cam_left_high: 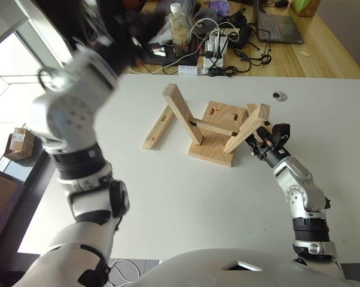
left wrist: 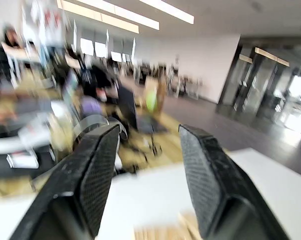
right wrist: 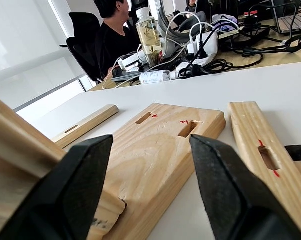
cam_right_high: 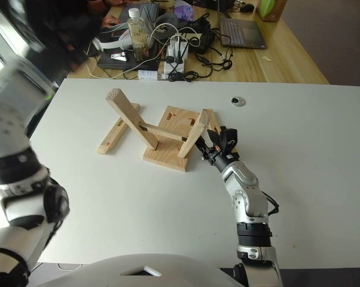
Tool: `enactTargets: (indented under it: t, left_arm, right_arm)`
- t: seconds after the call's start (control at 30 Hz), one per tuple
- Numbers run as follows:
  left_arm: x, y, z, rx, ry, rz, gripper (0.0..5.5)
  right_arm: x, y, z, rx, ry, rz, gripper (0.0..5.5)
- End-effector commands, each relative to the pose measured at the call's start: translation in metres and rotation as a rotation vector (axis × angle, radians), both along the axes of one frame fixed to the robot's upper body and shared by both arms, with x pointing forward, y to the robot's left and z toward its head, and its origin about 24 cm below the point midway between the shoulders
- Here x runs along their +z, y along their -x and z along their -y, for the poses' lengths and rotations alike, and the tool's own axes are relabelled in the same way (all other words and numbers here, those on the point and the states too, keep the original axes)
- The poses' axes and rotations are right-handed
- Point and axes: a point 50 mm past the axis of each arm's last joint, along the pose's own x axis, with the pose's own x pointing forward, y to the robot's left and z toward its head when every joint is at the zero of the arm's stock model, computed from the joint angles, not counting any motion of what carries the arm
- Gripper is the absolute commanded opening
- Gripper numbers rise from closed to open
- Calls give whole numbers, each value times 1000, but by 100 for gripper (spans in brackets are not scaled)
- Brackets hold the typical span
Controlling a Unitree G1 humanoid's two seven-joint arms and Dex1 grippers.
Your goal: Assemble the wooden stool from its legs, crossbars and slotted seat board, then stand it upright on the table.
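The slotted seat board point(cam_left_high: 219, 113) lies flat on the white table point(cam_left_high: 186, 197). On it stand two legs, the left one point(cam_left_high: 181, 112) and the right one point(cam_left_high: 246, 128), joined by a crossbar point(cam_left_high: 213, 127). A loose leg point(cam_left_high: 159, 125) lies to the left of the board, and another slotted leg point(right wrist: 255, 145) lies at the board's right. My right gripper point(cam_left_high: 261, 142) is open just beside the lower end of the right leg, its fingers point(right wrist: 65, 195) apart just right of the board. My left gripper point(left wrist: 148, 175) is open, raised high and facing the room.
A round grommet point(cam_left_high: 279, 95) sits in the table at the back right. Behind the table a wooden desk point(cam_left_high: 329, 60) carries a bottle point(cam_left_high: 177, 27), cables, a power strip and a laptop point(cam_left_high: 278, 24). The near half of the white table is free.
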Motion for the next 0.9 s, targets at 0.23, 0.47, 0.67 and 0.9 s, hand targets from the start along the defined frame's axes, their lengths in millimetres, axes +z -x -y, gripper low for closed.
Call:
enactTargets:
  t: [0.23,0.47,0.67,0.9]
  left_arm:
    - [-173,13,49,-172,-525,-540,217]
    - [-63,8,48,-119,-11,-141,217]
    - [-73,25,-68,465,72,-180,217]
    - [-158,22,-22,480,-274,-447,217]
  right_arm:
    - [-2,2,1,-2,7,-17,289]
    - [-5,-1,16,-150,59,-31,289]
    - [-4,18,28,-554,149,-83,289]
    - [10,39,-7,-624,188,-66,289]
